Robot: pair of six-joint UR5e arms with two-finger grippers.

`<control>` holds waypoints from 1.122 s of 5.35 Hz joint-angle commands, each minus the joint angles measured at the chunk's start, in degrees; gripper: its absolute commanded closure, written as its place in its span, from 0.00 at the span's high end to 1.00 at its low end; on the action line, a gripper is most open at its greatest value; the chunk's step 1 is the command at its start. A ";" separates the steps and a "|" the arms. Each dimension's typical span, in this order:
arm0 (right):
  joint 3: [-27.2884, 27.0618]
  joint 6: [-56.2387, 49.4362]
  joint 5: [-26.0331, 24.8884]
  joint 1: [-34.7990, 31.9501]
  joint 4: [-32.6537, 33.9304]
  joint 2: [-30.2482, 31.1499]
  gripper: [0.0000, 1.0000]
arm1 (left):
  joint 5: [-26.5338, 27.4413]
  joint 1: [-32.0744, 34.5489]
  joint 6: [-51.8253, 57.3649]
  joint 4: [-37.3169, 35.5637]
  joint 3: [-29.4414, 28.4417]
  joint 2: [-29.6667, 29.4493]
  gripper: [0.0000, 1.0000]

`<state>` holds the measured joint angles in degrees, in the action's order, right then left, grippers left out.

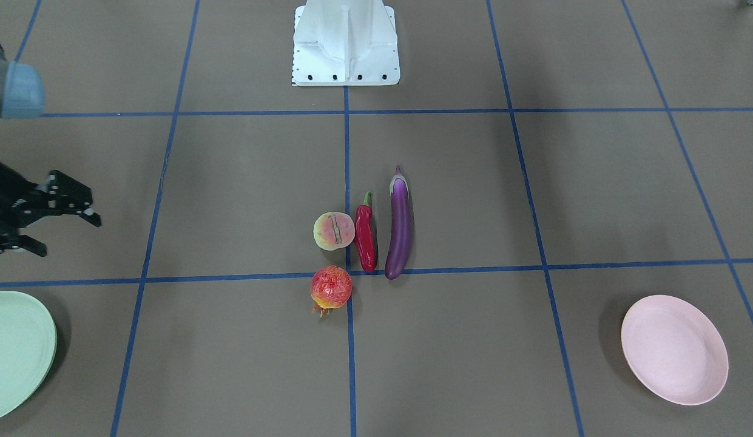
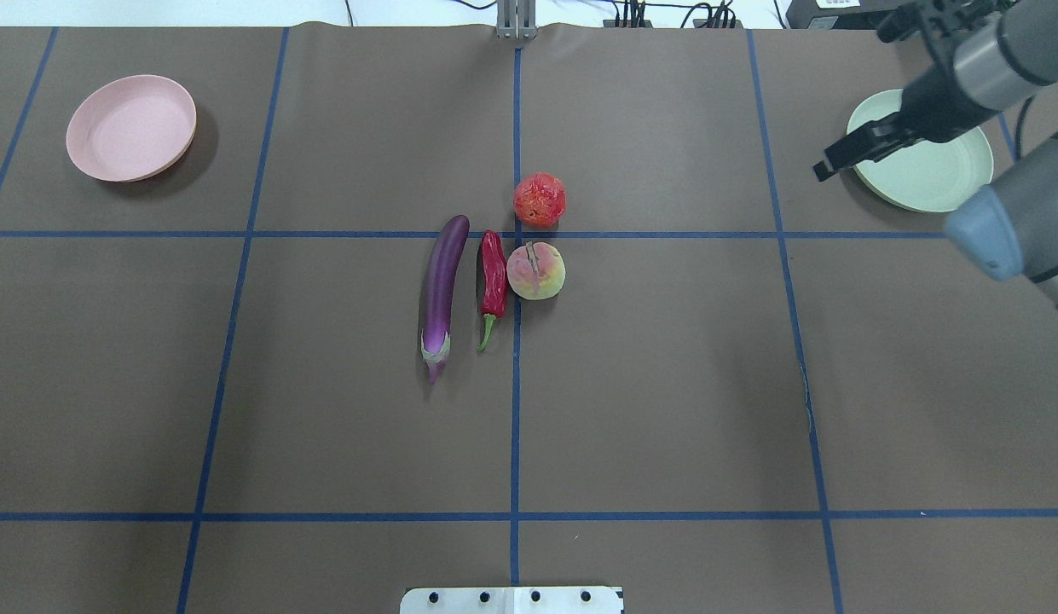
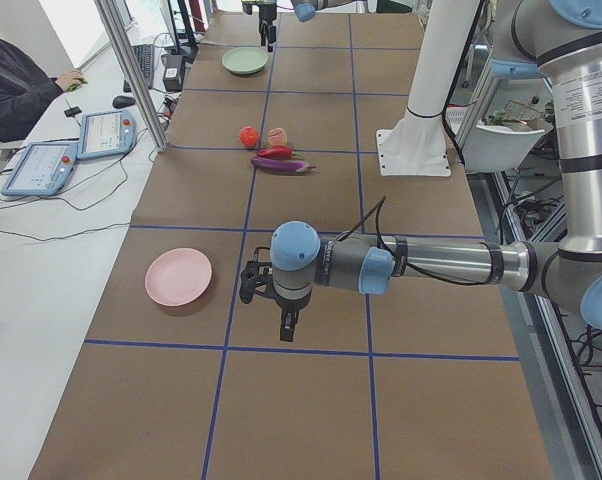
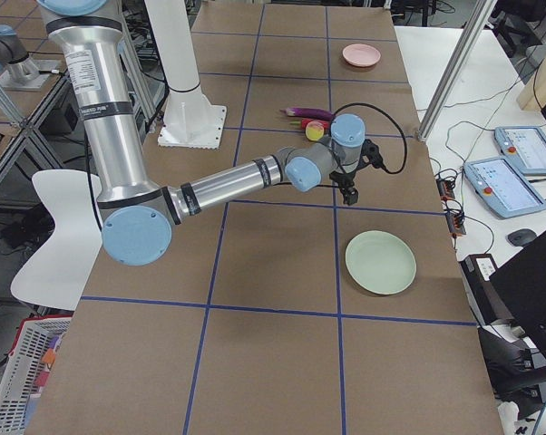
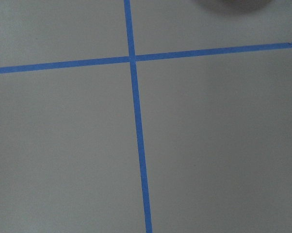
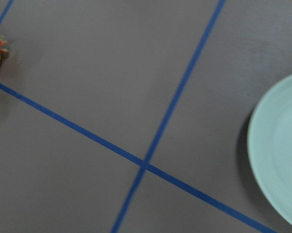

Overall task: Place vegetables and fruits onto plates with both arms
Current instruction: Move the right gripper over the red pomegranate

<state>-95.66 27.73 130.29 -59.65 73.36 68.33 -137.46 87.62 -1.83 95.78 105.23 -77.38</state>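
Four pieces of produce lie on the brown surface point(image 1: 230, 182): one peach point(image 1: 334, 231), one red chili pepper point(image 1: 365, 238), one purple eggplant point(image 1: 400, 227) and one pomegranate point(image 1: 330, 287). The chili lies just beside the peach on the robot's left, and the eggplant lies alongside the chili, one place further from the peach. The pomegranate sits just beside the peach, on the side away from the robot.

There are two plates, both bare. The mint green plate point(image 1: 15, 352) is well apart from the peach to the robot's right, and the pink plate point(image 1: 673, 349) is well apart to its left.

There are two arms. The right arm point(image 4: 228, 181) reaches out level with its hand point(image 1: 67, 233) pointing down, its fingers spread wide and holding nothing. This hand is between the peach and the mint green plate, nearer the plate. The left arm point(image 3: 441, 262) also stretches out level, with its hand point(image 3: 281, 320) pointing down, well apart from the peach and near the pink plate. Its fingers are spread wide.
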 commanded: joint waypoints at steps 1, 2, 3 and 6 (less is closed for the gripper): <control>9.88 16.64 -17.80 13.18 0.47 -14.70 0.99 | -0.09 -0.08 -0.11 0.11 -0.02 -0.05 1.00; 18.41 20.57 -21.36 16.47 0.82 -22.64 0.99 | 0.00 -0.08 -0.02 0.11 -0.11 -0.05 1.00; 24.32 23.22 -23.65 18.15 0.91 -28.20 0.99 | -0.09 -0.08 -0.02 0.11 -0.29 -0.05 1.00; 30.97 25.70 -28.93 21.41 0.82 -34.05 0.99 | -0.09 -0.08 -0.02 0.11 -0.46 0.04 1.00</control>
<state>-66.09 52.76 102.86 -39.03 74.17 35.27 -137.55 87.54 -1.84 95.89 104.80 -77.35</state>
